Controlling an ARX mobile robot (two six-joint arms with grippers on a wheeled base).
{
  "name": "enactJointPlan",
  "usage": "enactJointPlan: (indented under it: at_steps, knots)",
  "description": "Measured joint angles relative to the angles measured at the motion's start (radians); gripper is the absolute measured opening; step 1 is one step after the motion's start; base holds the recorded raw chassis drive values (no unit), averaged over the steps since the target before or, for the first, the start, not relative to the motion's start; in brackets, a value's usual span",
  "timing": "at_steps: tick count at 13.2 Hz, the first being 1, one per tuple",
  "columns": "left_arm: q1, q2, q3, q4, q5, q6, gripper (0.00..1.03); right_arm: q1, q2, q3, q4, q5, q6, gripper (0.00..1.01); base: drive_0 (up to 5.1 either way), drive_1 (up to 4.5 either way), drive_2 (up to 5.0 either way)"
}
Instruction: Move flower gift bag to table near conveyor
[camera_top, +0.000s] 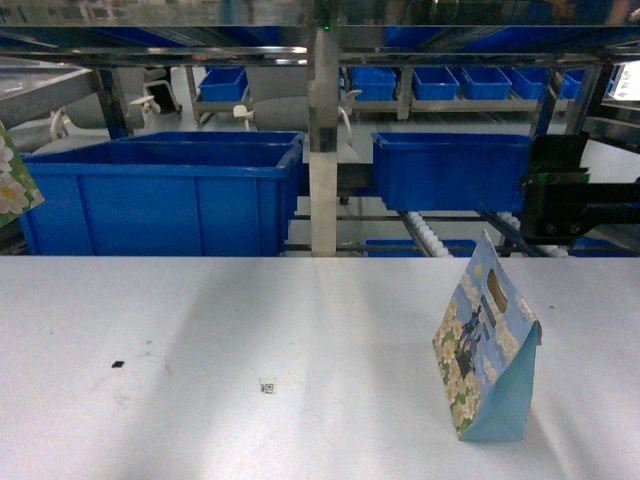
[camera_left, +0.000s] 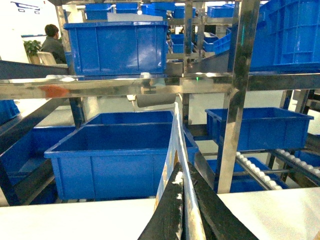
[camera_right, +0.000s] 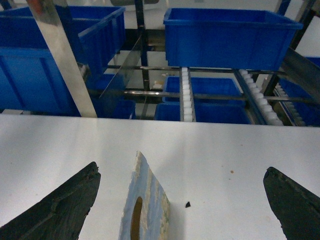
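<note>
- Flower gift bag (camera_top: 487, 350) stands upright on the table (camera_top: 200, 340), near the conveyor (camera_right: 186, 95) side, so that bag looks delivered.
- Right gripper (camera_right: 182, 200) spread wide, drawn back clear of the bag, touching nothing.
- Left gripper (camera_left: 182, 210) pinches a second bag (camera_left: 175, 150) by its edge, hanging clear, presumably next.

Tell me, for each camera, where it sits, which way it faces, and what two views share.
Head: high on the robot, slanting down over the table at the gift bag; right arm's dark parts show.
Left wrist: faces blue bins; left gripper shut on a second bag's edge.
Right wrist: above the gift bag; right gripper open.
Shared: head and right wrist see the conveyor.
</note>
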Motion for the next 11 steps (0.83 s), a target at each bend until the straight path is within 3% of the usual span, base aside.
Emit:
enactJointPlan:
  at_steps: [1,6,9,11]
  knots:
    - [0.0,0.0,0.0,0.0,0.0,0.0,0.02,0.008,-0.059,-0.03,-0.016,0.034,0.008,0.98,0.0,0.0,0.0]
    - [0.0,0.0,0.0,0.0,0.0,0.0,0.02,0.026,-0.171,-0.085,-0.068,0.078,0.021,0.98,0.0,0.0,0.0]
    - [0.0,0.0,0.0,0.0,0.0,0.0,0.02,0.087,-0.459,-0.199,-0.241,0.152,0.044,0.98,0.0,0.0,0.0]
    - [0.0,0.0,0.0,0.0,0.0,0.0,0.02,0.149,-0.672,-0.259,-0.444,0.17,0.058,0.98,0.0,0.0,0.0]
